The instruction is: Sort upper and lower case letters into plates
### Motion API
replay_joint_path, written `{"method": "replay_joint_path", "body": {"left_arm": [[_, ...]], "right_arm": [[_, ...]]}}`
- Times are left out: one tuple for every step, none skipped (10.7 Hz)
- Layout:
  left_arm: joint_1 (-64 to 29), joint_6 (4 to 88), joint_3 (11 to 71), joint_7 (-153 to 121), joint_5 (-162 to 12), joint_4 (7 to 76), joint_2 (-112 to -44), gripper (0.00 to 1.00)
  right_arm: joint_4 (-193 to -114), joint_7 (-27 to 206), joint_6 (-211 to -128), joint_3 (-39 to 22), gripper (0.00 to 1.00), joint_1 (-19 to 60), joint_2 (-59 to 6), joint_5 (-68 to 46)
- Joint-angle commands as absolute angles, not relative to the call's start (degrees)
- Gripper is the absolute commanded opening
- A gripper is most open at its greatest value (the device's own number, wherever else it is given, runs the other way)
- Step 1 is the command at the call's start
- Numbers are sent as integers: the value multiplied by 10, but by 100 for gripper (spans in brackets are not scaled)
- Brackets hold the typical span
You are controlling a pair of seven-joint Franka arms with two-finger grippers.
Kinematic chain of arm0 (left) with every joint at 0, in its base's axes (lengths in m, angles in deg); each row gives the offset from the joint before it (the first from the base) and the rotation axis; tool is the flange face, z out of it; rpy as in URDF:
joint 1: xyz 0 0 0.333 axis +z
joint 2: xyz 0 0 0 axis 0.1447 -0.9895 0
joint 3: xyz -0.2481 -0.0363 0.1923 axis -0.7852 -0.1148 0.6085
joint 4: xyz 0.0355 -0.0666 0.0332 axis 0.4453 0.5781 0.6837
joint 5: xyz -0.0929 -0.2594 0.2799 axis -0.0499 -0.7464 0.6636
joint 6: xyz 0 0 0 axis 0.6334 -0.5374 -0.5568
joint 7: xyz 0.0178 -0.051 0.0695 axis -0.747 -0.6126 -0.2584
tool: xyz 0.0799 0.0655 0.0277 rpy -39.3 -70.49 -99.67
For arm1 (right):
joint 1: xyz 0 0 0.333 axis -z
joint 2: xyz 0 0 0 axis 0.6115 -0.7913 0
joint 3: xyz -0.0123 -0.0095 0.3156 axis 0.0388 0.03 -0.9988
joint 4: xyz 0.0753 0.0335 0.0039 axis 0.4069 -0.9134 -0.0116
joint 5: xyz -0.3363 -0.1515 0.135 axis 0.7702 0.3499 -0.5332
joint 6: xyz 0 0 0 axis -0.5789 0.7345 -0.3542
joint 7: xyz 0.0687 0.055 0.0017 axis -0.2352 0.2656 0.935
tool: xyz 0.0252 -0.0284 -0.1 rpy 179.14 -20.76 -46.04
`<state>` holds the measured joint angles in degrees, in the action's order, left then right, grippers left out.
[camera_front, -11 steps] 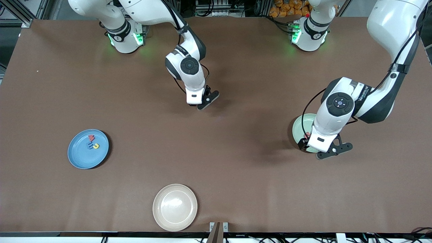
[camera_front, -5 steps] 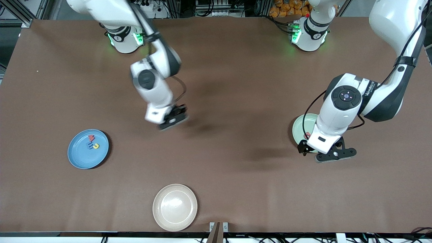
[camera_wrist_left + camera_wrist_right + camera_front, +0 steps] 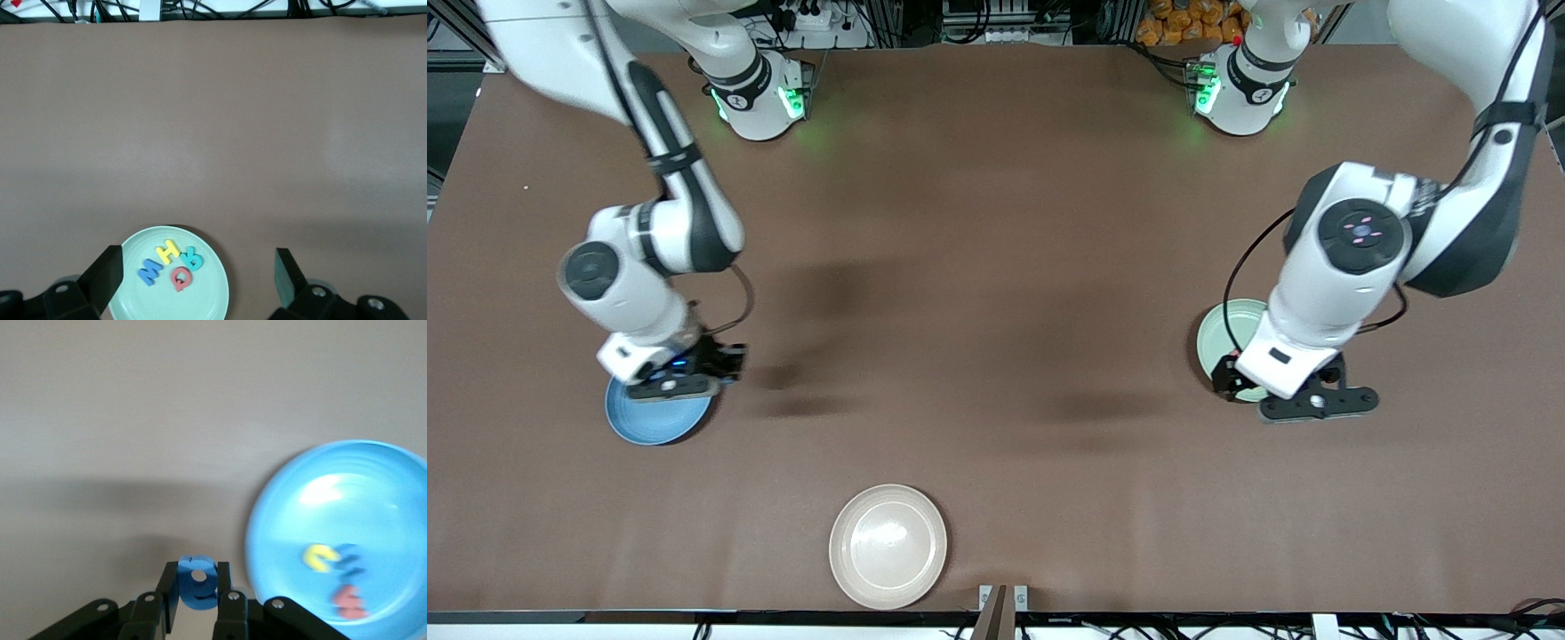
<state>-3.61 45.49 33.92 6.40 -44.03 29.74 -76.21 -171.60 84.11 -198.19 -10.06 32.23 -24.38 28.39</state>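
The sky blue plate [image 3: 649,425] lies toward the right arm's end of the table. In the right wrist view, this blue plate [image 3: 287,520] holds a yellow letter [image 3: 320,558], a blue one [image 3: 348,560] and a red one [image 3: 349,603]. My right gripper [image 3: 716,363] hangs at that plate's edge, shut on a blue letter [image 3: 198,583] between its fingers [image 3: 198,577]. The mint green plate [image 3: 1216,338] sits toward the left arm's end. My left gripper [image 3: 198,267] hovers open above this plate [image 3: 210,300]. On it are a blue M [image 3: 150,271], yellow H [image 3: 168,252], a teal letter [image 3: 191,257] and a red Q [image 3: 180,278].
A cream plate [image 3: 887,546] lies near the table's front edge, nearer to the front camera than both other plates. Bare brown tabletop stretches between the plates.
My right arm has swung from over the middle of the table to the blue plate, with the blue letter in its grip. The left arm has shifted only slightly over the mint plate.
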Motion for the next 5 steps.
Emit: {"method": "replay_joint_path", "body": {"left_arm": [[-79, 435, 421, -21, -524, 294, -720, 100], [-87, 424, 444, -46, -551, 293, -709, 100], [-96, 412, 469, -64, -565, 293, -696, 100], [-106, 401, 490, -80, -576, 293, -685, 100], [-114, 391, 510, -97, -593, 292, -676, 100]], "right_arm": [[-1705, 829, -1982, -106, 0, 352, -259, 316], [-1710, 834, -1982, -95, 30, 354, -258, 317], [-1712, 854, -1985, -92, 99, 370, -254, 314], [-1714, 878, -1985, -92, 100, 376, -245, 313], [-1724, 883, -1983, -92, 100, 377, -230, 313]]}}
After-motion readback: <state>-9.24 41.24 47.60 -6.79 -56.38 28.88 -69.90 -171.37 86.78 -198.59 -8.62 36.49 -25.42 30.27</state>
